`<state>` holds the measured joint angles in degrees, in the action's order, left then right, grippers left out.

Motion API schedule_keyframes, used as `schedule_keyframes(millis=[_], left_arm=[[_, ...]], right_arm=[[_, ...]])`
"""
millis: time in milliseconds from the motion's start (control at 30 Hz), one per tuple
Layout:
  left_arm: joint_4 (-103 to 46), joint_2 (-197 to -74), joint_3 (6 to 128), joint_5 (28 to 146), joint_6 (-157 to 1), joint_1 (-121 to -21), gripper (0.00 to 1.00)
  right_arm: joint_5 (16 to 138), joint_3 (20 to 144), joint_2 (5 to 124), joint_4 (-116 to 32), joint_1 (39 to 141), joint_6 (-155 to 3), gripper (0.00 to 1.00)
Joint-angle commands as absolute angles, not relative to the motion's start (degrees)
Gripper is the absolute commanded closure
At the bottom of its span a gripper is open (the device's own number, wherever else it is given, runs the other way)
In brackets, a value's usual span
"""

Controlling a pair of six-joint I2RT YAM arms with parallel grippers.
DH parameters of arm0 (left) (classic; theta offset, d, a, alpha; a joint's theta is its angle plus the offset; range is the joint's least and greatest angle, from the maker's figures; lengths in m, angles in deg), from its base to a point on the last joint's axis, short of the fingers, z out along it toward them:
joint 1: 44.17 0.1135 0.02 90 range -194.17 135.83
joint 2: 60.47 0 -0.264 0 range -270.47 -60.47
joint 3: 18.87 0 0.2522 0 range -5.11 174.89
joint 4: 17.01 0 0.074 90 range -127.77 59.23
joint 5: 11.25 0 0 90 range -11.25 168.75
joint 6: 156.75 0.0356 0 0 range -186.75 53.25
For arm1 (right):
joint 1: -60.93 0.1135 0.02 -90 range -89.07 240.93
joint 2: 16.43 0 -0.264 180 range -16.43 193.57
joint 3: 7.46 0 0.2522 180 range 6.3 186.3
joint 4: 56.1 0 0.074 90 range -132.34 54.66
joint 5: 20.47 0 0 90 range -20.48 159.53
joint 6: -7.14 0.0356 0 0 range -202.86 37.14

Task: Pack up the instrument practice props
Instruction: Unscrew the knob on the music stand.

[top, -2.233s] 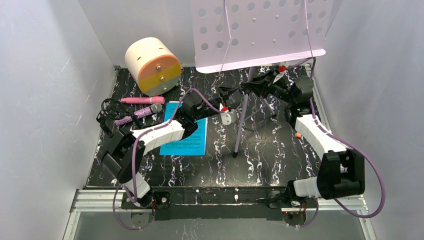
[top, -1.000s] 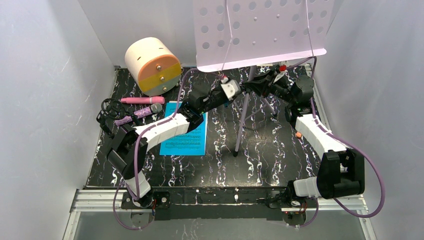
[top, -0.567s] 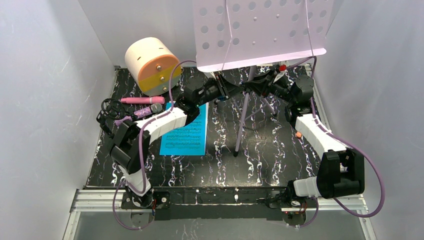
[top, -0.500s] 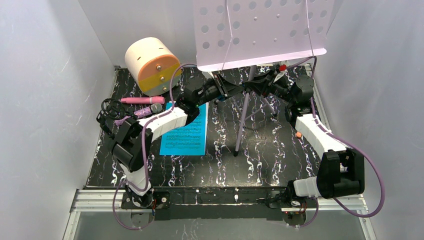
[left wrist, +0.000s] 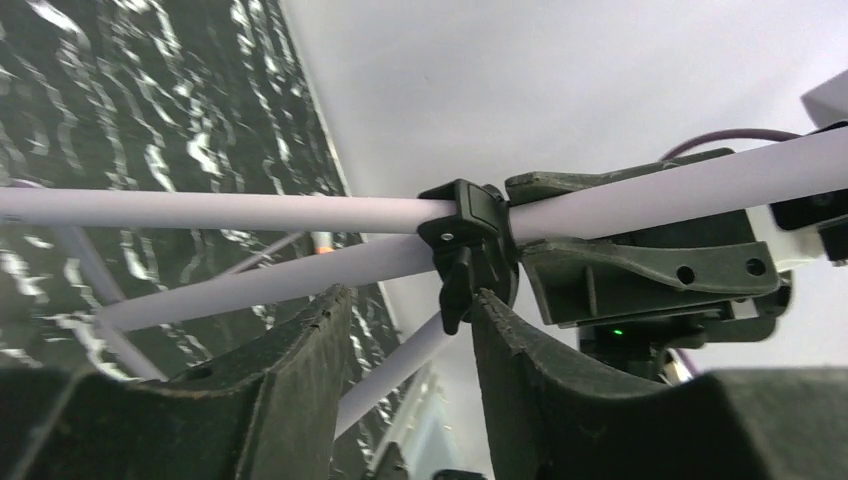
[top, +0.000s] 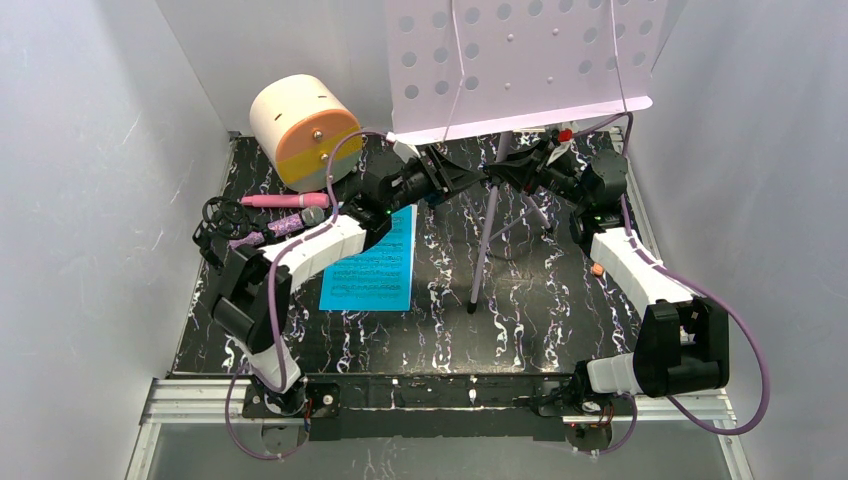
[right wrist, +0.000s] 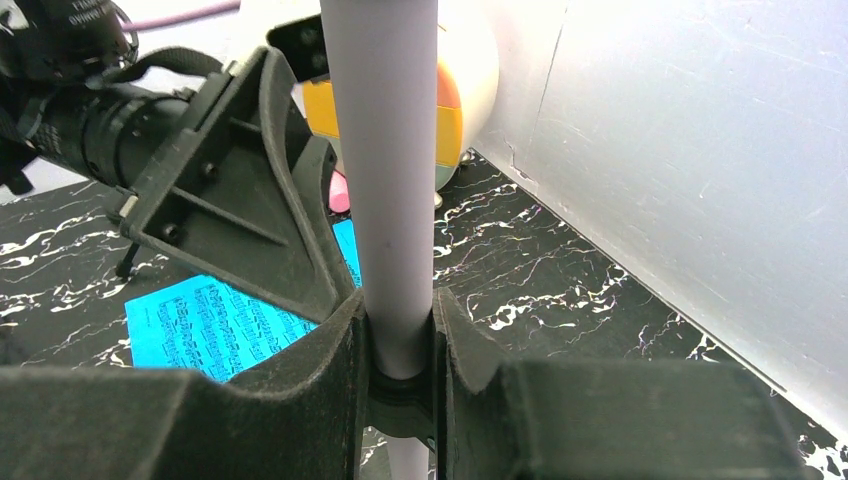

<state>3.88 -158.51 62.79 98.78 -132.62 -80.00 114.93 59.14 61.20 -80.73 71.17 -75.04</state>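
The lilac perforated music rack [top: 520,60] stands at the back on thin tripod legs, its pole [top: 487,235] running down to the mat. My right gripper [top: 503,172] is shut on that pole [right wrist: 385,150], just above a black collar. My left gripper [top: 470,178] comes in from the left, open, its fingers [left wrist: 300,380] either side of the black clamp knob [left wrist: 465,255] without squeezing it. A blue sheet-music page [top: 375,265] lies flat under the left arm. The pink toy microphone [top: 285,200], purple microphone [top: 285,225] and black mic tripods [top: 215,225] lie at the left.
A cream cylinder box [top: 305,130] with an orange, yellow and grey-green face sits at the back left, on its side. Grey walls close in the mat [top: 540,320] on the left, back and right. The rack's legs [top: 540,215] spread beneath the right gripper.
My left arm has stayed by the rack's clamp, turned its wrist, and its jaws have opened wider. The right gripper has kept its hold on the pole without moving.
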Motion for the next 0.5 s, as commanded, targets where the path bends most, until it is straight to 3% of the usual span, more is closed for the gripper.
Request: schedule_keyframes(millis=[0, 233, 467], left_arm=[[-7.13, -152.0, 64.8, 92.13, -114.56, -78.62, 0.5], [-0.34, -148.35, 60.26, 95.84, -89.74, -78.8, 0.36], [9.57, -146.18, 54.38, 103.99, -60.84, -80.06, 0.35]], right_arm=[[112.44, 59.64, 62.86, -73.24, 70.41, -73.83, 0.99], [112.84, 59.72, 62.76, -73.3, 70.34, -73.89, 0.99], [113.02, 59.62, 62.75, -73.54, 70.38, -73.91, 0.99]])
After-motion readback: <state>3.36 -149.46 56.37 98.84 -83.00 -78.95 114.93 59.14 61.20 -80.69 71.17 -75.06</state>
